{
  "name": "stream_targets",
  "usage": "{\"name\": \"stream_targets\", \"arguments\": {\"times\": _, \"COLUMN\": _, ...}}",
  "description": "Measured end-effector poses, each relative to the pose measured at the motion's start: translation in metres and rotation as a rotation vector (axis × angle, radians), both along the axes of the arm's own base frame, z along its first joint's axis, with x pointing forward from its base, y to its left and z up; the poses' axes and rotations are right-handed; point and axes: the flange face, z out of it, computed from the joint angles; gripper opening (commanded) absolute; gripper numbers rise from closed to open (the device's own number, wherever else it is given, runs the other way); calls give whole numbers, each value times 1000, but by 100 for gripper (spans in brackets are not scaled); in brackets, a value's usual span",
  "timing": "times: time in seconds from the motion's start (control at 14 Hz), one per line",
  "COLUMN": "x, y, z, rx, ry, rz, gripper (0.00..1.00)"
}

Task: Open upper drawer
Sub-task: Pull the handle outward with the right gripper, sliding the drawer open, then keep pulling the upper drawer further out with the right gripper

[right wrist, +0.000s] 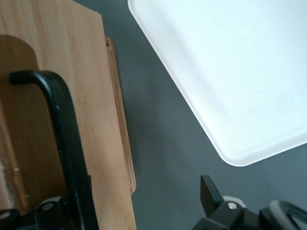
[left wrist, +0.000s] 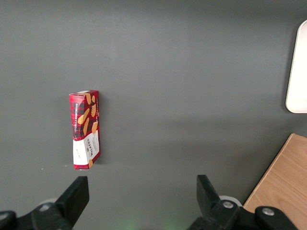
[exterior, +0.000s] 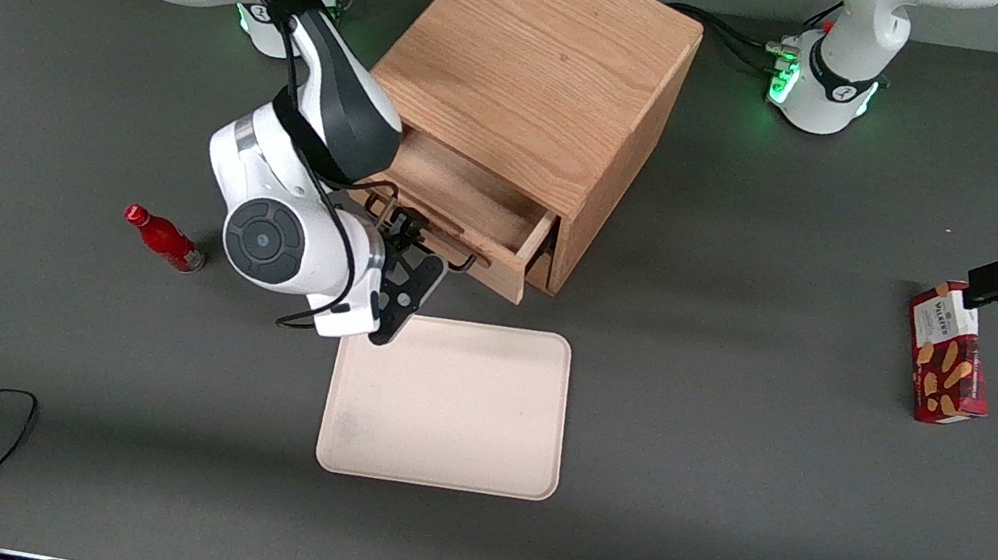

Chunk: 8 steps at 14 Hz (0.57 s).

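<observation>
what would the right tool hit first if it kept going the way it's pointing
Probably the upper drawer itself. The right tool sits at the black bar handle and points at the drawer front, with one finger showing apart from the bar. Depth is unclear, but nothing else appears to lie in between.

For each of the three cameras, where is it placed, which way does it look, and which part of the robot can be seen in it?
Front view: high above the table, looking down; shows the cabinet, the upper drawer pulled out, the tray, both arms.
Right wrist view: on the working arm, looking at the drawer's black handle; the gripper straddles it.
Left wrist view: on the parked arm, looking down at the biscuit box; its own fingertips show.
Shared: all three show the tray; front and left wrist share the box.
</observation>
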Motion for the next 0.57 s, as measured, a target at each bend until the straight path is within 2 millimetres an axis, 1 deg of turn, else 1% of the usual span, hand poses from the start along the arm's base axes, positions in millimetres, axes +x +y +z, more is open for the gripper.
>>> {"name": "stream_targets", "arguments": {"times": 0.14, "x": 4, "y": -6, "z": -6, "rx": -4, "ry": 2, "rz": -9, "gripper": 100}}
{"name": "stream_targets", "arguments": {"times": 0.57, "x": 13, "y": -15, "z": -3, "rx": -1, "ry": -15, "rz": -27, "gripper": 100}}
